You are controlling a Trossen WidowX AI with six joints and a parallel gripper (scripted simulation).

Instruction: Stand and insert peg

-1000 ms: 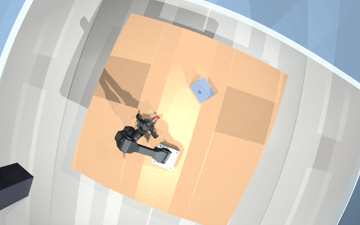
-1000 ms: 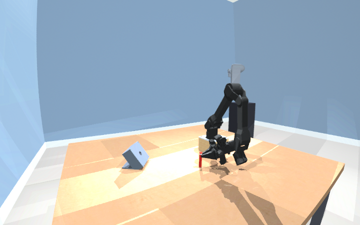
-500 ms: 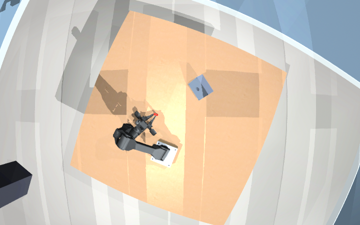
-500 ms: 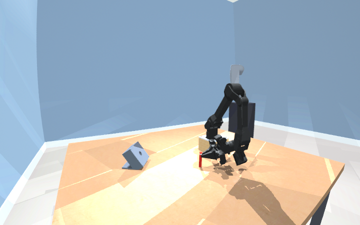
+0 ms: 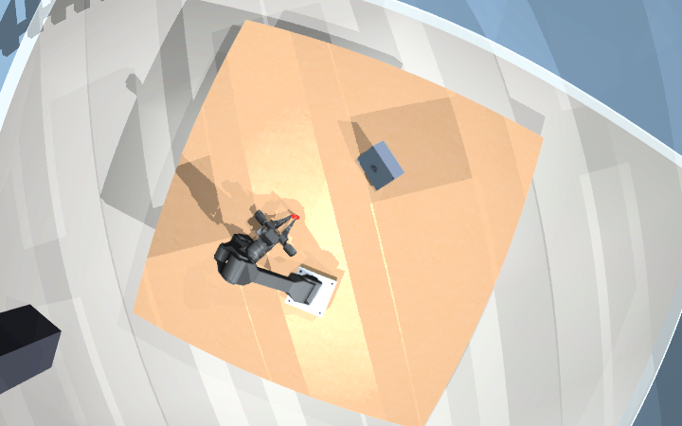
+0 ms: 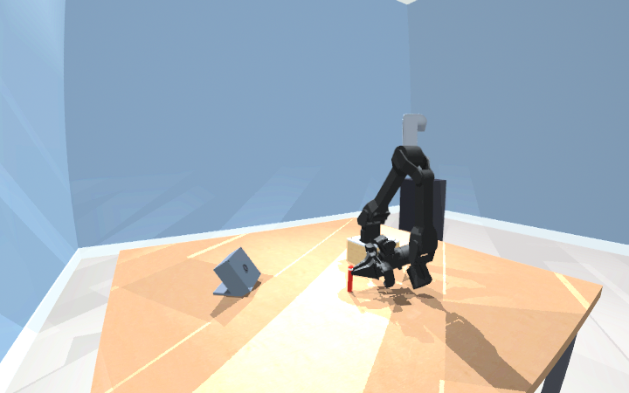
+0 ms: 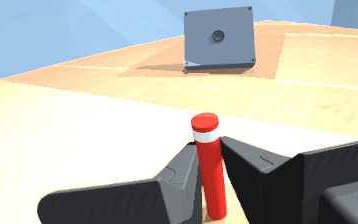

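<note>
The pincer (image 5: 295,217) (image 6: 352,272) (image 7: 209,143) is pinching the red peg (image 5: 294,216) (image 6: 349,279) (image 7: 212,172) near its upper part, just below the white band (image 7: 206,135). The peg stands upright, or very nearly so, with the banded end up and the plain end down. In the side view its foot appears at the table (image 6: 278,322) (image 5: 439,238) (image 7: 105,125), but whether it truly touches is hard to make out. From above, the peg is only a small red spot between the fingertips, its band unreadable. In the wrist view the pincer's body is cut off by the lower edge and the right edge. The sloped panel (image 5: 384,171) (image 6: 238,273) (image 7: 200,47) stands well apart from the peg. Its hole (image 5: 374,168) (image 6: 245,268) (image 7: 218,35) shows in all three views, though how deep it runs cannot be seen.
</note>
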